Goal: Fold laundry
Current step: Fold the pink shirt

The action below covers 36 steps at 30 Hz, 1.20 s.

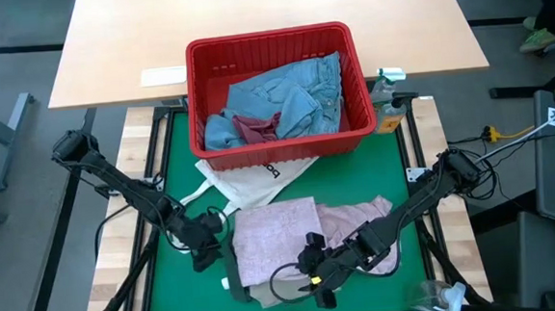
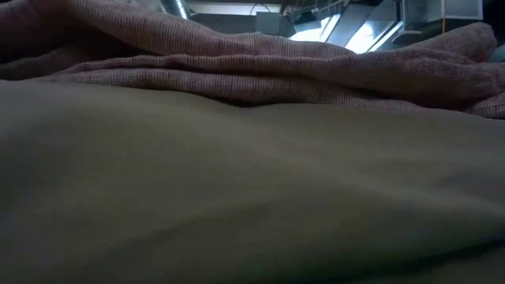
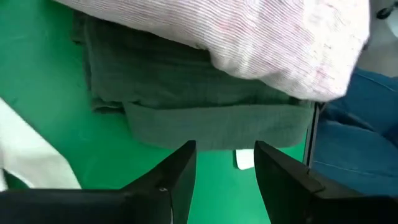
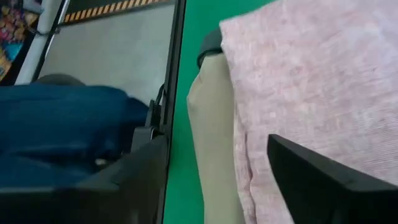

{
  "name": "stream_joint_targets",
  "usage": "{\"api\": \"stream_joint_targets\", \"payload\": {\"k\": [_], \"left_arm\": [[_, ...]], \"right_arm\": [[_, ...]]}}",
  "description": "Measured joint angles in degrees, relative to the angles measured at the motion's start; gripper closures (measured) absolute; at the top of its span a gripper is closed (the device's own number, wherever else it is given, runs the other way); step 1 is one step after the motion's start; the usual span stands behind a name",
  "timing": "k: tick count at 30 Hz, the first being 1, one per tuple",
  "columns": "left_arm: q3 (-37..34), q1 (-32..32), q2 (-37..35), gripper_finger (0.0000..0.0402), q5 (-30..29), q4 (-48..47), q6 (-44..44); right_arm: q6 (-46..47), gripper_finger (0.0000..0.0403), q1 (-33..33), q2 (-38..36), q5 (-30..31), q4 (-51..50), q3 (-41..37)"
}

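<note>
- While both hands hover above the near edge of the green tabletop (image 1: 178, 181), the mottled pink top (image 1: 275, 235) lies spread on a small stack in the middle, over a dark green top (image 3: 205, 93) and beige trousers (image 4: 211, 124).
- Left hand (image 1: 206, 251) hovers just beside the stack's left edge, fingers spread, gripping nothing; its wrist view shows green mat between them.
- Right hand (image 1: 321, 286) hovers at the stack's near edge, fingers wide apart, one over pink cloth, nothing pinched.
- Judgement: the pink top looks partly folded, its right part still rumpled. A good next fold would pinch only the pink layer at two edges, lift evenly, and avoid dragging the garments beneath.
- Risk: a deep grasp could catch the beige or green cloth and spoil the stack.
- Behind the stack, touching its far edge, lies a white tote bag (image 1: 245, 177); it limits room for spreading cloth.
- Farther back, a red basket (image 1: 271, 50) holds light blue denim jeans (image 1: 298, 92) and a dark red item.
- Low view is blocked by cloth.
</note>
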Motion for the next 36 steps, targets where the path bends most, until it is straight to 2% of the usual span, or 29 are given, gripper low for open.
{"api": "stream_joint_targets", "payload": {"k": [3, 7, 9, 16, 21, 27, 30, 36], "left_arm": [[0.0, -1.2, 0.0, 0.0247, -1.5, 0.1, 0.1], [0.0, -2.6, 0.0, 0.0247, -5.5, 0.1, 0.1], [0.0, -3.1, 0.0, 0.0247, -7.4, 0.1, 0.1], [0.0, -4.1, 0.0, 0.0246, -10.6, 0.4, 0.1], [0.0, -4.1, 0.0, 0.0246, -10.6, 0.4, 0.1], [0.0, -4.1, 0.0, 0.0246, -10.6, 0.4, 0.1], [0.0, -4.1, 0.0, 0.0246, -10.6, 0.4, 0.1], [0.0, -3.8, 0.0, 0.0246, -10.8, 0.4, 0.1]], "right_arm": [[2.5, 0.0099, -1.2, 0.0, -4.6, -6.2, 3.7], [4.1, 0.0091, -3.4, -0.1, -13.7, -19.9, 9.9], [4.9, 0.0091, -3.9, -0.1, -15.4, -26.1, 12.5], [4.8, 0.0091, -2.8, -0.8, -12.4, -47.5, 17.7], [6.6, 0.0091, 0.3, -4.5, -2.7, -59.2, 17.5], [15.9, 0.0091, 5.2, -13.8, 4.9, -60.7, 9.1], [21.7, 0.0090, 6.7, -20.2, 6.2, -61.0, 2.8], [42.1, 0.0090, 9.2, -36.9, 9.3, -56.8, -15.6]]}}
